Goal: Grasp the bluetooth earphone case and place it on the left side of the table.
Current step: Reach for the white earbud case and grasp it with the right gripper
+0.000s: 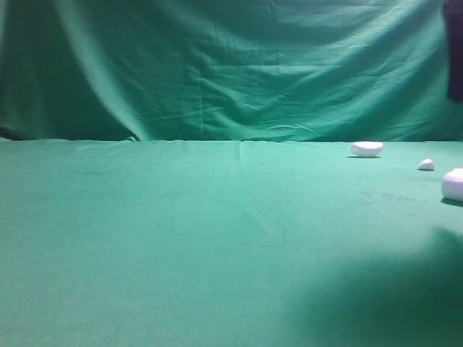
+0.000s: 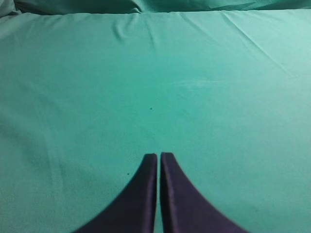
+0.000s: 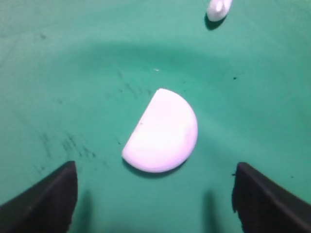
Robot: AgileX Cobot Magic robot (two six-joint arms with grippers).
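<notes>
The bluetooth earphone case (image 1: pixel 453 184) sits at the far-right edge of the table (image 1: pixel 181 238), cut off by the frame in the high view. In the right wrist cam we see it (image 3: pixel 161 131) as a smooth white half-round shape lying flat on the green cloth, and we take it for the case since it's the biggest white thing there.

The right gripper (image 3: pixel 155 167) hangs above it w/ jaws spread wide, one dark finger on each side, both apart from the case and holding nothing. We judge that spread is set to straddle the case before coming down for the grasp, so the pick isn't done yet.

Just beyond the case lies a tiny white lump (image 1: pixel 426 165), and further left and farther back a white half-moon piece (image 1: pixel 366 149); both are near enough to be mistaken for the target, so aim matters.

The left gripper (image 2: pixel 159 155) is over bare cloth, jaws nearly pressed together w/ nothing between, prob. parked out of the way since the drop zone is the left side.
</notes>
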